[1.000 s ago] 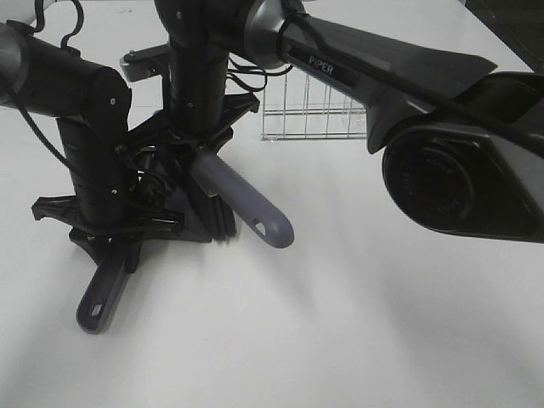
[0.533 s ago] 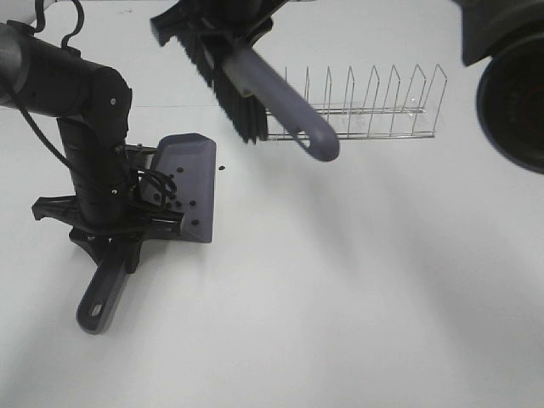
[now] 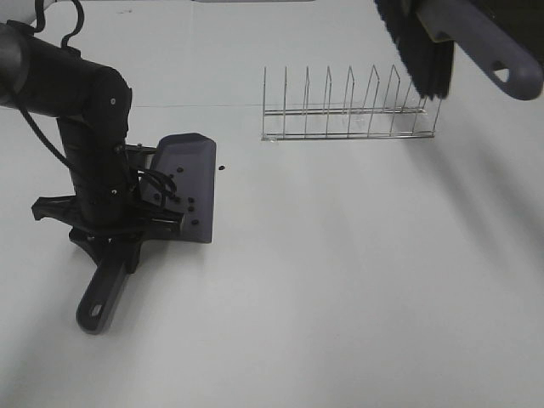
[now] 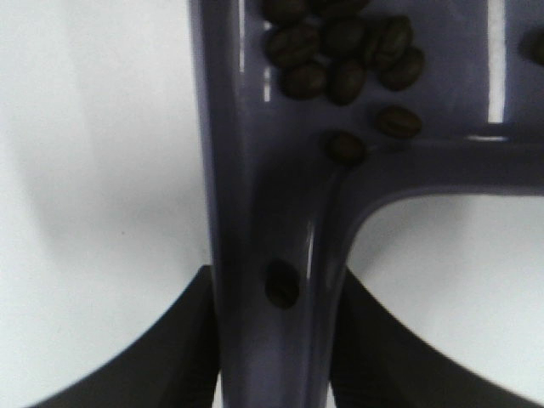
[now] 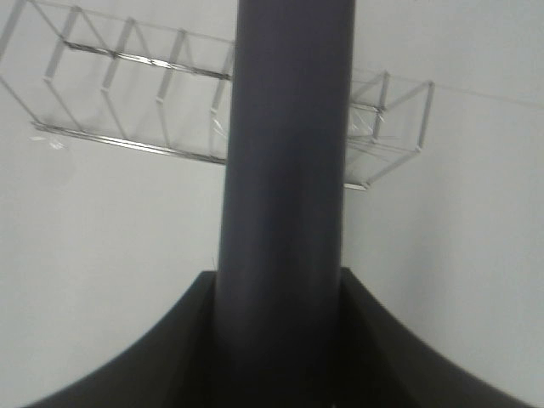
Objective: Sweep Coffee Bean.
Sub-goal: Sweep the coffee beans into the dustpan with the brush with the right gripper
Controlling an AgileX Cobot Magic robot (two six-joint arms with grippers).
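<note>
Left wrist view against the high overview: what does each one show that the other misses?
Only the left wrist view shows, close up, a single bean lying on the handle of the dustpan. Only the high view shows the brush held up in the air, the wire rack, and a stray bean on the table beside the pan. Both show the grey-purple dustpan holding coffee beans.

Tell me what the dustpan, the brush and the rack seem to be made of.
Dustpan: likely moulded plastic, grey-purple, glossy; light streaks reflect off it. Brush: handle looks like the same smooth plastic; bristles dark, probably synthetic. Rack: probably thin metal wire, silvery, with bright glints.
</note>
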